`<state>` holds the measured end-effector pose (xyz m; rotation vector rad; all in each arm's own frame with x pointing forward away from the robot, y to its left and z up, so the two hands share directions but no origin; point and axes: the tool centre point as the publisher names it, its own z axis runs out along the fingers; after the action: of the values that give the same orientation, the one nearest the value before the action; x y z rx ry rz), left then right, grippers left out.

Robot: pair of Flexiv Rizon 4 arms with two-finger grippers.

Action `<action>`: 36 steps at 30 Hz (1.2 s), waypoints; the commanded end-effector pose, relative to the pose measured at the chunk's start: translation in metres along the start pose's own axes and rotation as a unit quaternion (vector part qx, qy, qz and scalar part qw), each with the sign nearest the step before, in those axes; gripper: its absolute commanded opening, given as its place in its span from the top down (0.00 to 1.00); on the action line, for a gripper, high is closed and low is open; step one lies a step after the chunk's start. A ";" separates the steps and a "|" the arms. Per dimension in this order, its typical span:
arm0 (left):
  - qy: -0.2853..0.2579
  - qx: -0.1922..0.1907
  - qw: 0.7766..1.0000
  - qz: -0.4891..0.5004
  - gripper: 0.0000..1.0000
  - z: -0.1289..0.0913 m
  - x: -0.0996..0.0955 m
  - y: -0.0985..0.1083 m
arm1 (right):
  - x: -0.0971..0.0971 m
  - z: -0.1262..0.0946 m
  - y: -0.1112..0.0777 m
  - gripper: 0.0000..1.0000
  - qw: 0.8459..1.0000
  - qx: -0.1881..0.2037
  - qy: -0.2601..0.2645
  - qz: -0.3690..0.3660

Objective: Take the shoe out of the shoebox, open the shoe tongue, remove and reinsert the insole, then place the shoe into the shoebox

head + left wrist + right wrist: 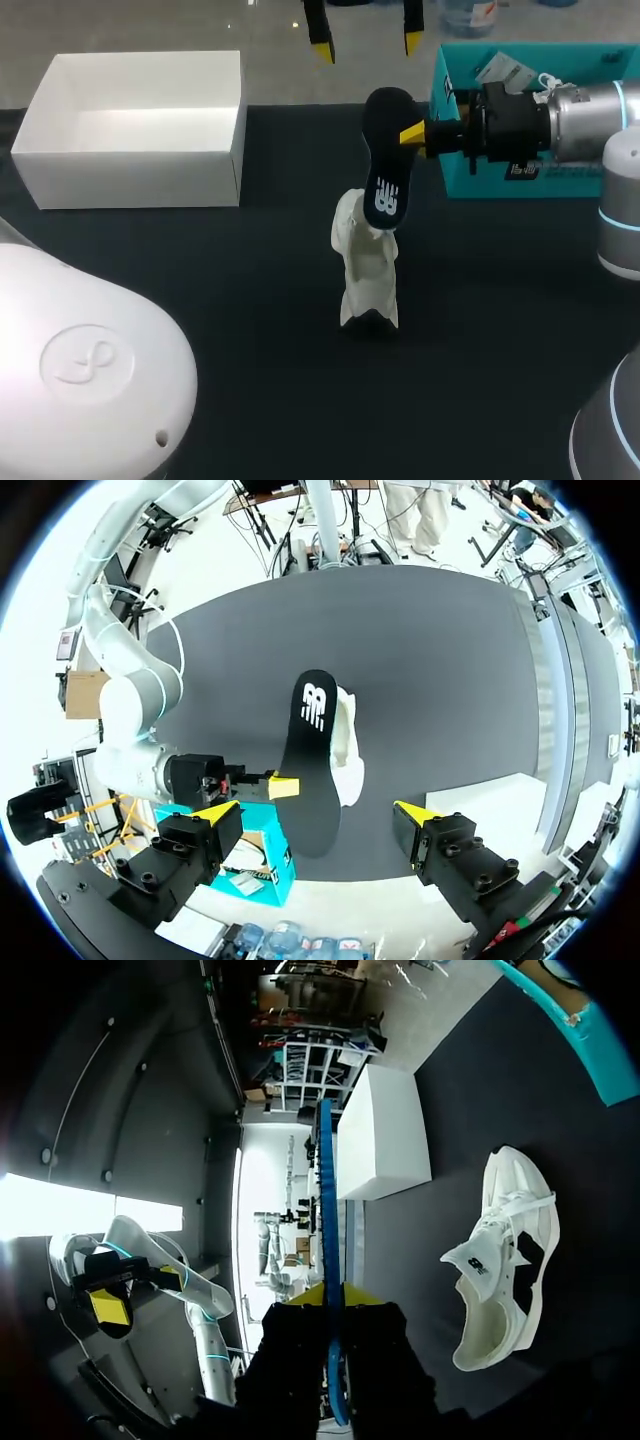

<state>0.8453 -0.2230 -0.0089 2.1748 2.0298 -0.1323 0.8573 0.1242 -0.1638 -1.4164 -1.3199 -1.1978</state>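
white shoebox (130,150) sits open and upright on the dark table (250,350), well to the side of both grippers. left gripper (365,42) hangs high over the far side of the table, fingers spread wide with nothing between them touching either one; in its wrist view the insole (312,770) and the shoe (350,748) lie well below it. insole is dark, out of the shoe, held up off the table. white shoe rests on the table below the insole's free end, tongue pulled up. right gripper (412,134) comes in level from the side, fingers closed on the insole's upper part, pinching its two flat faces; its wrist view shows the insole edge-on between the yellow tips. teal box (520,180) sits just under and behind the right gripper.
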 end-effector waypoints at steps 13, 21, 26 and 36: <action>0.003 -0.008 1.000 0.005 0.00 -0.001 -0.005 -0.001 | 0.002 0.000 -0.006 1.00 1.000 0.010 0.001 -0.002; -0.015 -0.006 1.000 0.006 0.00 -0.001 -0.004 -0.002 | 0.002 0.001 -0.006 1.00 1.000 0.014 0.000 -0.002; -0.084 -0.004 0.996 0.006 0.00 0.002 -0.003 -0.002 | 0.003 0.000 -0.008 1.00 1.000 0.014 0.000 -0.001; -0.260 -0.013 0.965 -0.009 0.00 0.017 0.019 -0.003 | 0.010 -0.011 -0.005 1.00 1.000 0.010 0.002 -0.005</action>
<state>0.8512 -0.2286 -0.0138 2.0413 1.9016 -0.3836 0.8523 0.1183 -0.1541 -1.3895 -1.3306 -1.1947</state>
